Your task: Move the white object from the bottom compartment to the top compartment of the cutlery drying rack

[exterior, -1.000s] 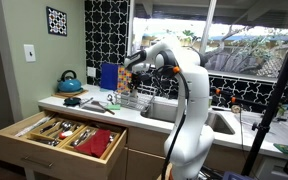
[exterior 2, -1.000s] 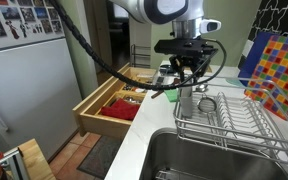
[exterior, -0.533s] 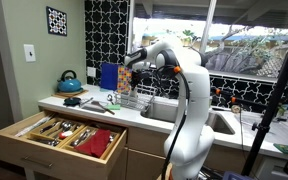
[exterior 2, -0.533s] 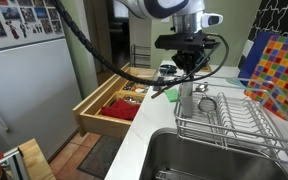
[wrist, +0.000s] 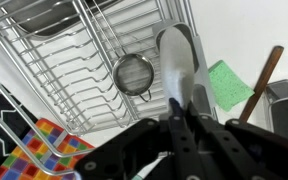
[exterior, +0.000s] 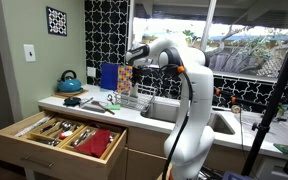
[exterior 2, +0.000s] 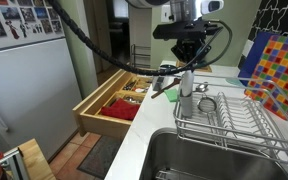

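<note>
White object (exterior 2: 187, 86), clamped in gripper (exterior 2: 188, 67), above cutlery drying rack (exterior 2: 230, 121)

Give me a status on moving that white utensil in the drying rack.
Done: the gripper is shut on the white utensil, which looks partly raised, its lower end still in the holder at the end of the drying rack in an exterior view. In hand: lifting it out. Left: lowering it into the top compartment and letting go; nothing shows it placed yet.
</note>
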### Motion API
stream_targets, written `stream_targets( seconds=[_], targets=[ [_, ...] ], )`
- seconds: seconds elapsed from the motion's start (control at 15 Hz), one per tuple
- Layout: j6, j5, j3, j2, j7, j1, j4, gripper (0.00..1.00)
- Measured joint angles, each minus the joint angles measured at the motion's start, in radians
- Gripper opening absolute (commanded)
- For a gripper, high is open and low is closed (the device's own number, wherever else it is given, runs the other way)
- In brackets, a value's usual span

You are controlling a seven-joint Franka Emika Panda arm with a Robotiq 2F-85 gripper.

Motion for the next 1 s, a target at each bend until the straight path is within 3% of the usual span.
stream_targets(
  seconds=[0.47, 1.0],
  targets=[
    [0.0, 0.012, 0.017, -0.056, -0.08, 0.004, 0.0, 0.05],
    [0.067, 0.044, 0.036, -0.004, -0.111, 0.012, 0.003, 0.05]
  ],
)
